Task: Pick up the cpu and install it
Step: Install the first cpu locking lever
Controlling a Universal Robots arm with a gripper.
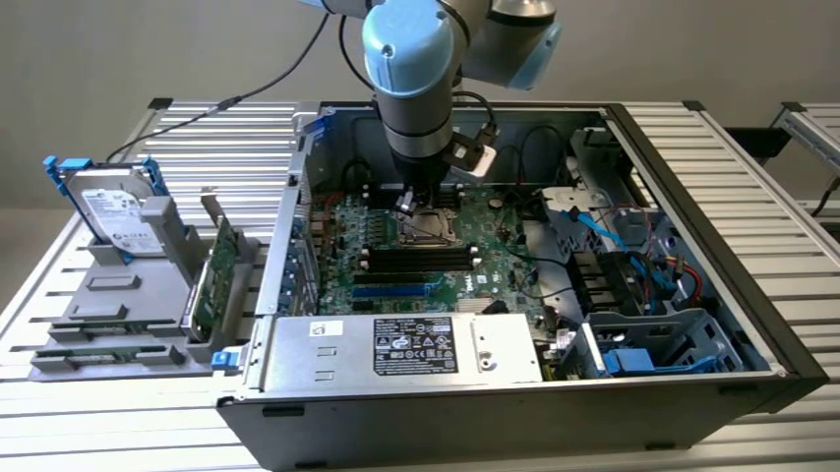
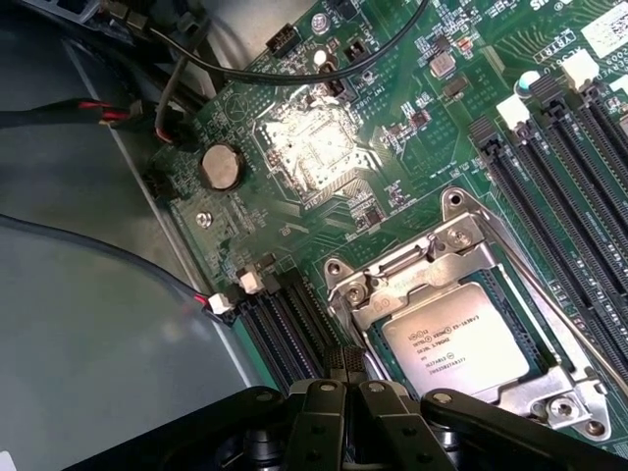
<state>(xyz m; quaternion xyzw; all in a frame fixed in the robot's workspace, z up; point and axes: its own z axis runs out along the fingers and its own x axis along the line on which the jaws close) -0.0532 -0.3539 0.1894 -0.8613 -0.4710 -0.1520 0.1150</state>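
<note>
The robot's hand [image 2: 343, 371] is pinched shut with nothing in it, hanging low over the green motherboard [image 2: 392, 167] inside the open grey computer case [image 1: 735, 295]. The small square cpu with the dull silver top [image 2: 446, 339] is right beside the fingertips, already lying flat in its socket, with the shiny metal socket frame [image 2: 461, 231] around it. Long black memory slots [image 2: 559, 196] flank the socket, and a round silver coin battery [image 2: 221, 167] sits further off.

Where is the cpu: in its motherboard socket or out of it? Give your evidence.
In. The cpu lies flat inside the socket's metal frame on the motherboard, its printed top facing up.
</note>
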